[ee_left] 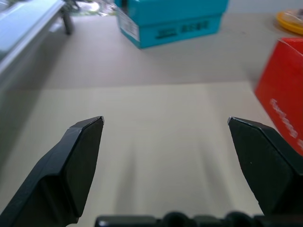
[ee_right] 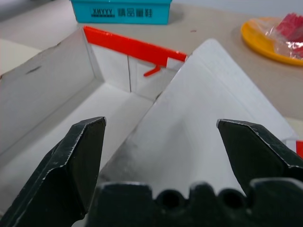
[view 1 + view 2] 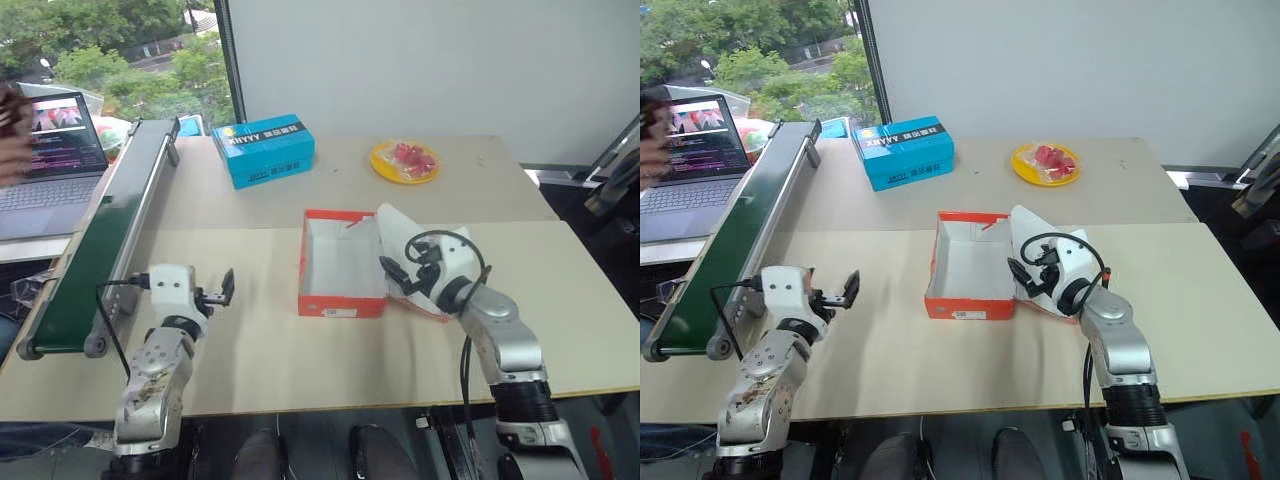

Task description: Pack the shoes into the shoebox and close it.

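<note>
shoebox (image 3: 341, 300) sits mid-table, empty, lid (image 3: 425, 245) flopped open toward your right gripper (image 2: 161, 135), jaws spread wide over it. left gripper (image 1: 165, 127) gapes too, holding nothing. light, bendy cardboard, i'd say: pinch the lid's free edge.

The right pincer (image 3: 1025, 268) stands in front of the shoebox's lid (image 3: 1045, 240), hiding the lid's near part. In the left wrist view the shoebox (image 1: 284, 90) beside the left pincer (image 1: 165, 124) is cut off by the edge, its side print blurred. Beyond that pincer, the blue box (image 1: 170, 19) is also cut short. The wrapped red things on the yellow plate (image 3: 404, 162) are too small to identify.
</note>
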